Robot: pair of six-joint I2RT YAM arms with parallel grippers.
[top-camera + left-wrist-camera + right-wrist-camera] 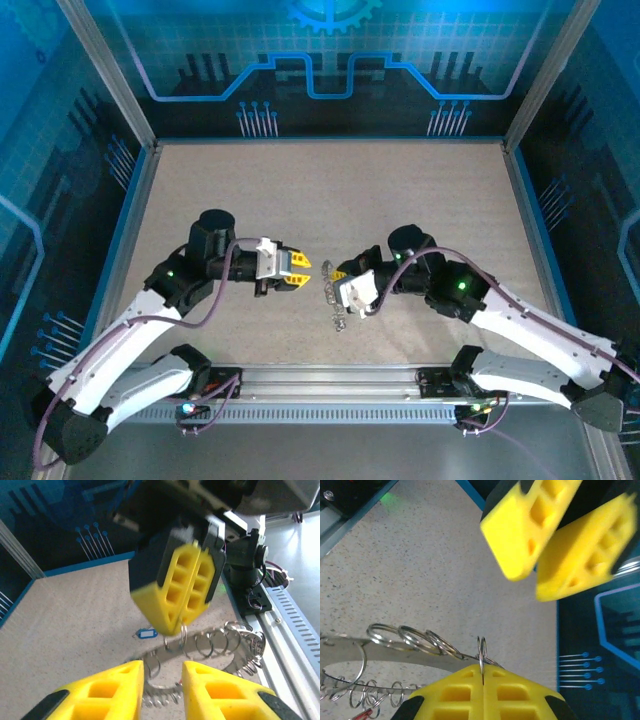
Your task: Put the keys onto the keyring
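- Speckled beige counter [330,190], enclosed by blue printed walls.
- Keyring [334,300] sits near the centre, towards the near edge, with small wire loops lining its rim.
- Right gripper [344,270] is clamped together on one loop.
- Left gripper [300,272] is just left of it, fingers apart, holding nothing.
- Blue key [146,633] tag lies on the counter beside the right gripper's tip.

Even bright overhead light, soft shadows, blur on close foreground in wrist views.

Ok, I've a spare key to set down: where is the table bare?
Bare: the far half of the table, up to the back wall. Crowded: the near middle, where the left gripper and right gripper meet at the keyring.
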